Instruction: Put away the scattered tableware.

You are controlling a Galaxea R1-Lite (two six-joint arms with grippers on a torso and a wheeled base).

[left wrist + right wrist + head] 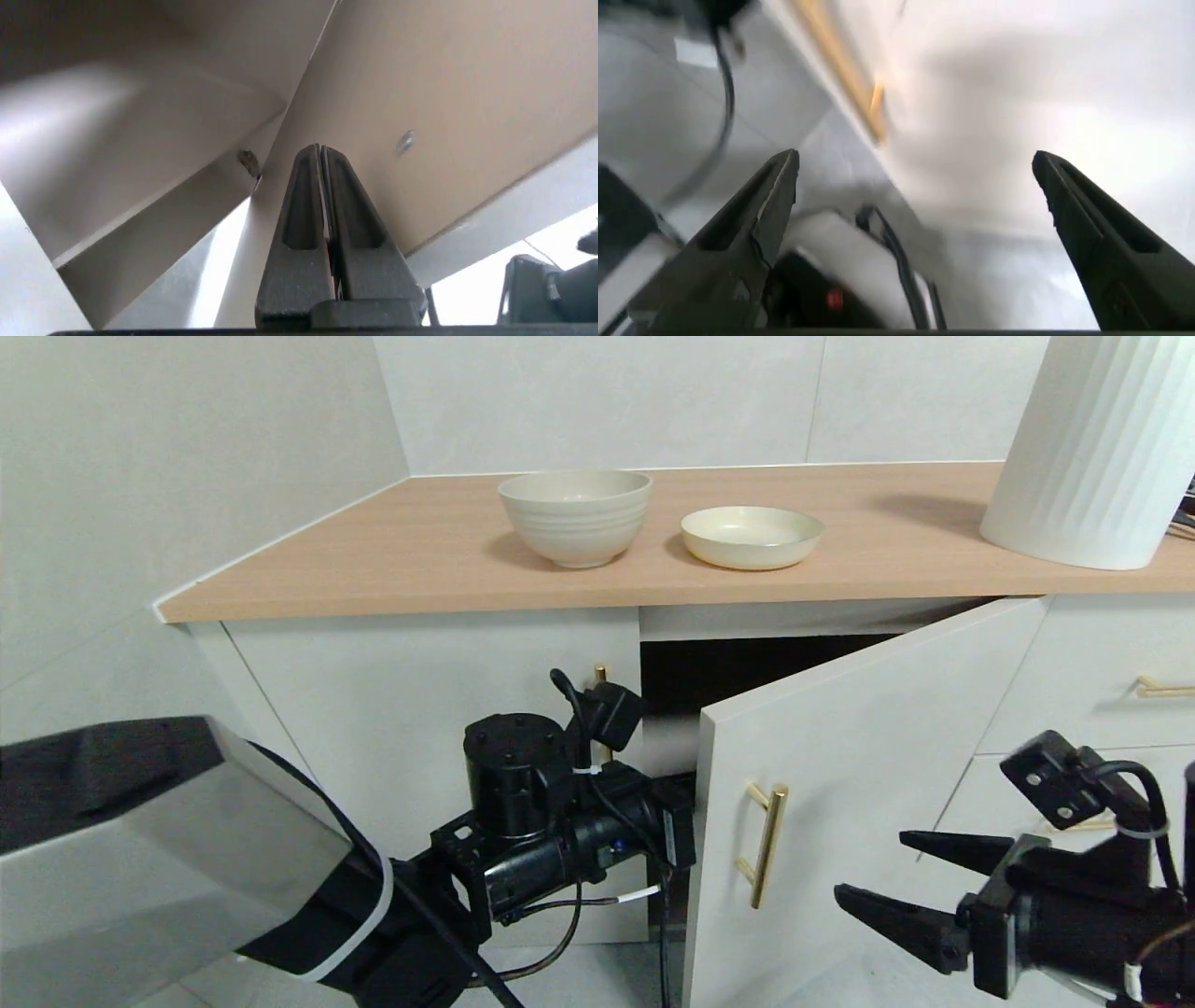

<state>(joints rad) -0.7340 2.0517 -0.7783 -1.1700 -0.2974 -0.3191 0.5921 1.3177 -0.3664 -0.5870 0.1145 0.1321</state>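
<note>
1. The countertop (420,551) carried both pieces of tableware, far above the arms.
2. The cabinet door (868,728) stood half open, so opening the cabinet seemed the step in hand.
3. The bowl (574,518) sat left of the shallow dish (752,537), near it but apart.
4. The left gripper (320,154), fingers pressed together, was inside the opening. The right gripper (868,865), spread and empty, hung near the door handle (767,845).
5. The next move probably called for swinging the door wider, then reaching up for the bowl.

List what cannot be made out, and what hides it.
Cupboard interior: dark behind the half-open white cabinet door, head view.
Tall white ribbed container: top cut off by the head view's edge.
Slim brass door handle: blurred in the right wrist view.
Deep cream ribbed bowl: bottom hidden by its rim, head view.
</note>
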